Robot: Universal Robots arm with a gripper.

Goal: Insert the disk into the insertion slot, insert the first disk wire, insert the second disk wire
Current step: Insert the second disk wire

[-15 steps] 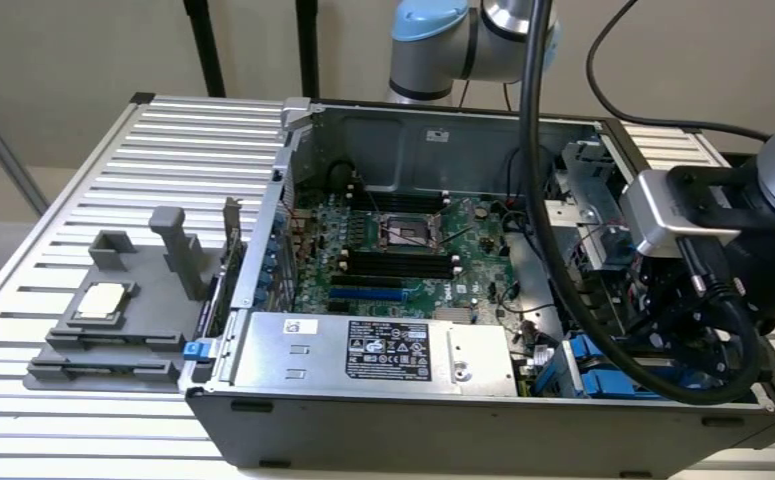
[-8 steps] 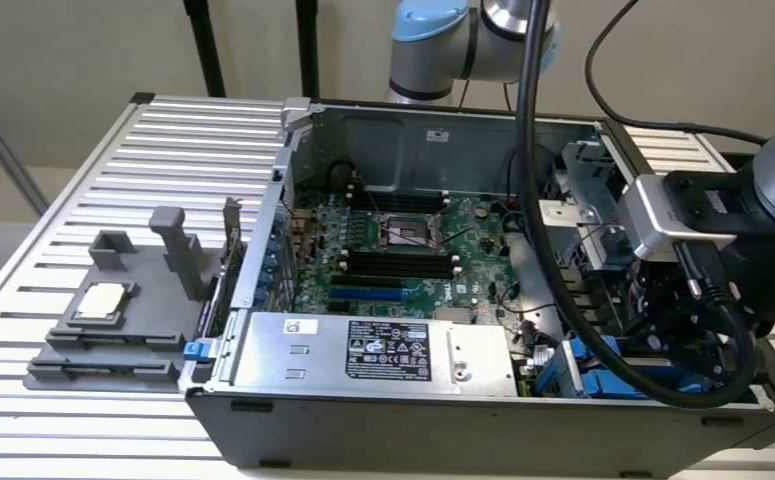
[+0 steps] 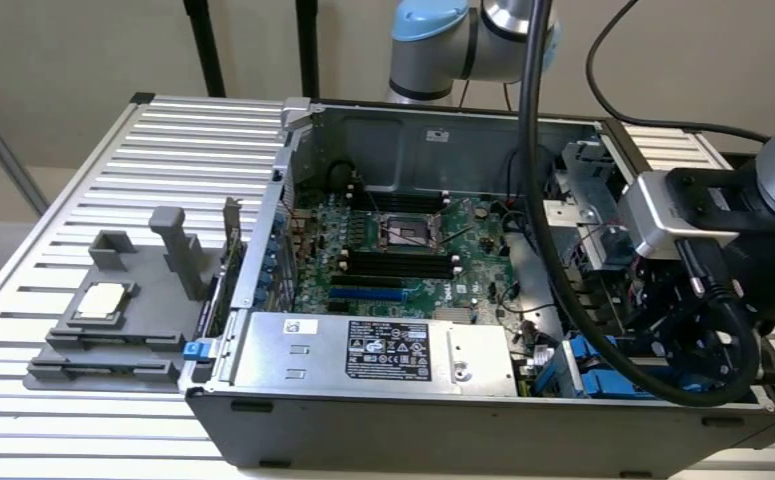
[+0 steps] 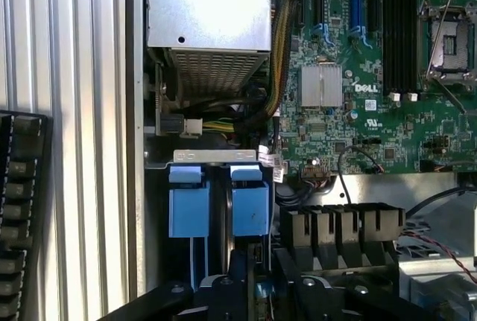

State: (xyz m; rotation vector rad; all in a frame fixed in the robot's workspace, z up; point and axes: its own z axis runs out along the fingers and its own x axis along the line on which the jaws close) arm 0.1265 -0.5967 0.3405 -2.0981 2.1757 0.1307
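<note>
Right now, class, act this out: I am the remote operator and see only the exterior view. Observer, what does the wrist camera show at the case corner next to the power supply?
Observer: Two blue plastic tabs stand side by side, just under a thin metal bracket.
Operator: Anything between that bracket and the power supply?
Observer: Yes, a bundle of yellow and black wires curves down along the power supply toward the bracket.
Operator: And on the motherboard?
Observer: A small silver heatsink sits on the motherboard, with a white DELL mark printed beside it.
</note>
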